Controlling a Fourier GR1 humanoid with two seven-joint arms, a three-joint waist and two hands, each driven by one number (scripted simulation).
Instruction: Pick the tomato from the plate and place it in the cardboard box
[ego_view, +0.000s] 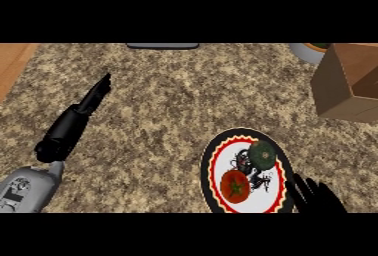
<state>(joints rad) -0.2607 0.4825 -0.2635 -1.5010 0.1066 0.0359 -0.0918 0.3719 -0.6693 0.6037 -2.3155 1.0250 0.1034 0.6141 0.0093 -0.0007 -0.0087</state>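
Tomato (235, 186) red, green-starred, on plate (212, 150), right hand (317, 197) beside, seemingly spread, empty.

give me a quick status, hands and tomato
Left hand open, out over counter. Right hand open beside plate, holding nothing. Tomato on plate, next to a dark green ball. Box far right, path clear.

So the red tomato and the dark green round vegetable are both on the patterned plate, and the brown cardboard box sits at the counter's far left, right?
Not quite. The brown cardboard box sits at the far right of the speckled granite counter, not the far left, as the head view shows. The red tomato and the dark green round vegetable are indeed both on the patterned plate.
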